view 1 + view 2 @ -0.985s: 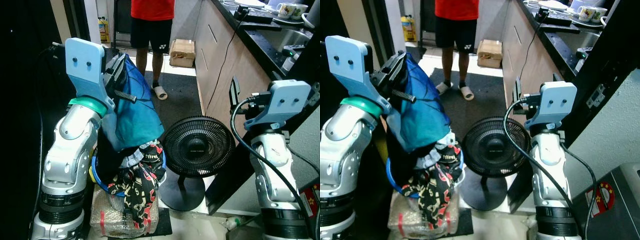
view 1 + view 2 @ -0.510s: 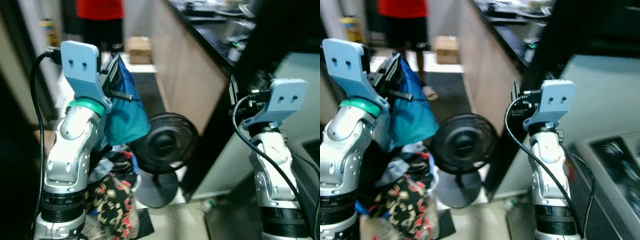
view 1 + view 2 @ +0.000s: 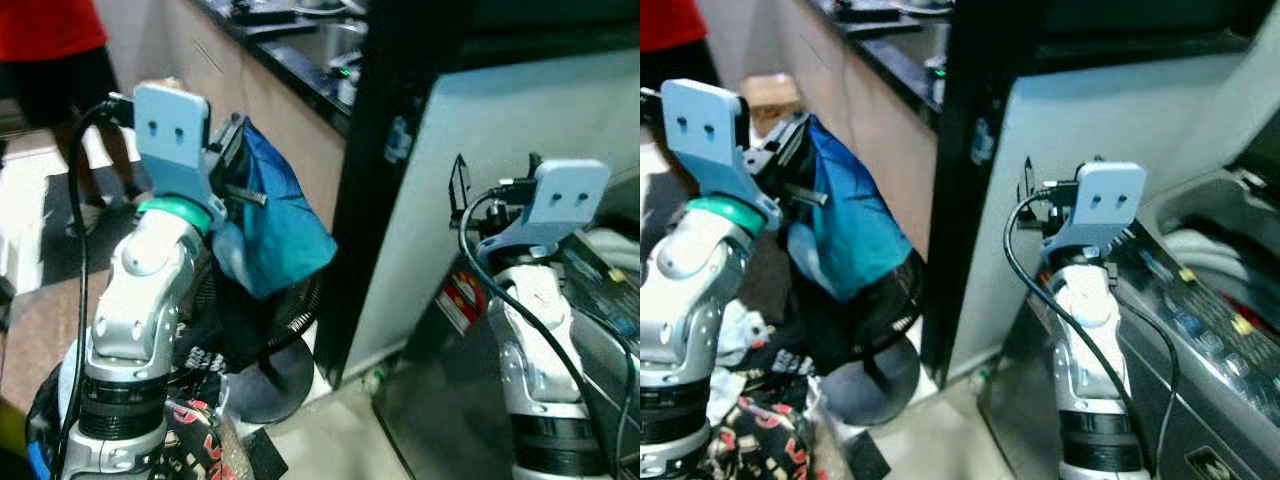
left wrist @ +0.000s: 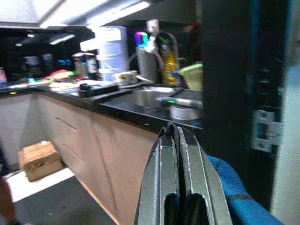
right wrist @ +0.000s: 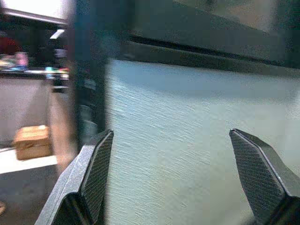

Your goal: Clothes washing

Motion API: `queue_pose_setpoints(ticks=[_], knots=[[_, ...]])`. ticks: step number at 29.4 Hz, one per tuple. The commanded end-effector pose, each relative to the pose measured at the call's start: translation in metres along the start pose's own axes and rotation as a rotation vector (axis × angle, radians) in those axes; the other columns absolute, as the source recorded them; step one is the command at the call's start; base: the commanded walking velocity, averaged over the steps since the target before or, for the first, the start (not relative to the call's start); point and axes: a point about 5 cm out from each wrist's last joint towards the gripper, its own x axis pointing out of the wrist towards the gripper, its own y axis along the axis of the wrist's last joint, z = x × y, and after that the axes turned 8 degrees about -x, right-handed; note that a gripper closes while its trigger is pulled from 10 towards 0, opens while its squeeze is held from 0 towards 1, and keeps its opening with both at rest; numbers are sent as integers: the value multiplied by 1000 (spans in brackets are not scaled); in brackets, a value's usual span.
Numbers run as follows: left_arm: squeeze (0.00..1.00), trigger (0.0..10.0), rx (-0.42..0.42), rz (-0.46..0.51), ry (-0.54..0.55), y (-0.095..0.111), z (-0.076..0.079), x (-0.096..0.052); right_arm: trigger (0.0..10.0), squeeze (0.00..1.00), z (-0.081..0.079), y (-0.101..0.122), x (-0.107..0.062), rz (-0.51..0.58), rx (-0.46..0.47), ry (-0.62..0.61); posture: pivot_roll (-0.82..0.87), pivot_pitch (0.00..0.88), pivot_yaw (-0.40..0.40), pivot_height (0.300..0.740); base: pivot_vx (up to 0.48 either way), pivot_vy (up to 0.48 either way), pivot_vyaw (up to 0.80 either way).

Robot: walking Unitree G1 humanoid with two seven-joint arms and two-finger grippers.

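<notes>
Beside the black doorframe (image 3: 375,180), the left gripper (image 4: 174,140) is clenching one blue garment (image 3: 280,225) aloft; the right gripper (image 5: 183,173) is hanging spread before one washing machine (image 3: 1210,330)

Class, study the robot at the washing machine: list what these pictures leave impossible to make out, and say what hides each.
- Washing machine: its drum is cut off by the right eye view's edge, so any load is unknown.
- Blue garment: its shape and type are bunched up and blurred under the shut left hand.
- Fan: mostly hidden behind the hanging garment.
- Person: cut off by the frame's top.
- Right hand: open, empty.
</notes>
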Motion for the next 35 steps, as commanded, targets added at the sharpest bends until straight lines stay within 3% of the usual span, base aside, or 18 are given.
queue_pose_setpoints(ticks=[1, 8, 17, 35], knots=[[0, 10000, 1, 28, -29, 5, 5, 3, 10000, 0, 6, -3, -2, -18, 3, -32, 34, 0, 33, 740, 0, 0, -800], [0, 10000, -4, 16, -26, 4, 4, 2, 10000, 0, 6, -6, -3, -45, 54, -58, 36, 0, 36, 740, 0, 0, -800], [0, 10000, -10, 1, -2, -2, 3, -1, 10000, 0, -3, -5, -1, -42, 51, -11, 40, 0, 17, 740, 0, 0, -800], [0, 10000, 39, -12, -35, 5, -4, 4, 10000, 0, -11, -4, 1, -23, 87, -44, 93, 0, 85, 740, 0, 0, -800]])
